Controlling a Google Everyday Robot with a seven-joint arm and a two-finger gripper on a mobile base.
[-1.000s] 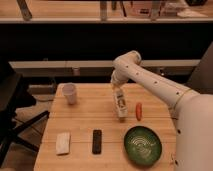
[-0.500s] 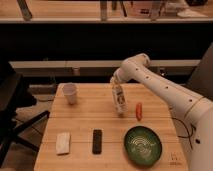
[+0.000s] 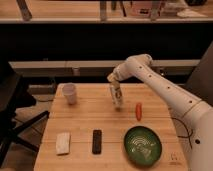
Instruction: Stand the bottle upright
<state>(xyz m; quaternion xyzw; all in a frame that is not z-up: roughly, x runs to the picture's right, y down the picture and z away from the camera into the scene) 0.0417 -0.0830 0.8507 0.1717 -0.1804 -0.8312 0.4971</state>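
Note:
The slim whitish thing [image 3: 117, 96] with a darker mark is my gripper, leaning slightly, over the wooden table [image 3: 80, 120] at its back middle. Its tip is well above the tabletop. My gripper [image 3: 114, 80] reaches down from the right and is shut and holds nothing. The white arm [image 3: 160, 87] runs back to the right edge of the view.
A white paper cup [image 3: 69, 93] stands at the back left. A small red-orange object [image 3: 138, 111] lies right of the gripper. A green plate [image 3: 142, 145], a black remote-like bar [image 3: 97, 141] and a pale sponge-like block [image 3: 63, 142] lie along the front. A black chair [image 3: 12, 110] is at the left.
The gripper has shifted slightly left and up, and the arm's elbow has swung to the right. The gripper hangs a little straighter.

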